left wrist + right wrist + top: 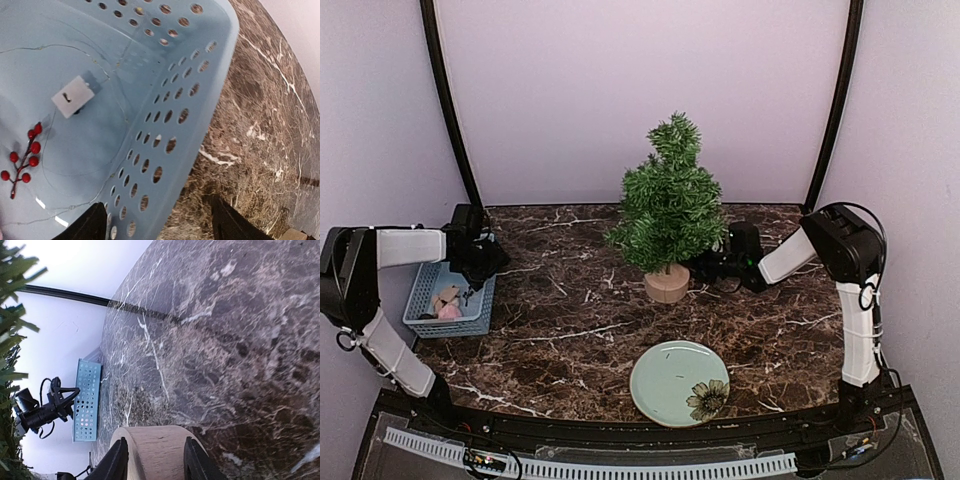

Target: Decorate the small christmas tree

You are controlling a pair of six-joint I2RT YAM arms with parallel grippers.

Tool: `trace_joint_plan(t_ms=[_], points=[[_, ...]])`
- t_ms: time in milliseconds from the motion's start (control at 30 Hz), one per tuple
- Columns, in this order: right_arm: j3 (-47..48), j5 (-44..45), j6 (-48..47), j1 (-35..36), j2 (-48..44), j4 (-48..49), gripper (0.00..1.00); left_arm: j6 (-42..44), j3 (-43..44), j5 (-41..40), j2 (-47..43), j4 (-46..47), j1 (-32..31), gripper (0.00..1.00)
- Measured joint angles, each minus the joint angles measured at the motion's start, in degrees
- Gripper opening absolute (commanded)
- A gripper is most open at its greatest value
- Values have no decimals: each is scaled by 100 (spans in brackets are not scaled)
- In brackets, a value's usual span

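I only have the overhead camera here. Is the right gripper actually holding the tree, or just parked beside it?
Observer: The right gripper is closed on the wooden stump, a finger against each side.
Operator: What's in the basket on the left?
Observer: A red berry sprig and a small white square piece lie on the basket floor.
Operator: Is the left gripper holding anything?
Observer: No; it is open, straddling the basket's side wall.

Bright, even light — soft shadows
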Motion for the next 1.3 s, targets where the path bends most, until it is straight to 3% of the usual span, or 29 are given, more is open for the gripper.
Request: trace_joint_plan(t_ms=[567,767,900,1133,1300], points=[[-319,-190,-9,297,-48,269,37,439,1121,885,1456,695,-1047,69],[-345,-197,44,297,-55,291,39,1010,1453,1193,1596,723,-1185,75],[-424,-219,57,297,-103,310,43,1403,1292,1147,1198,719,-1202,84],[-660,-295,59,223,-374,352,53,1735,1169,321,-660,299,-1097,92],[-704,-350,-24,70,-719,376,61,1703,951,-111,-1255,105,-463,93]])
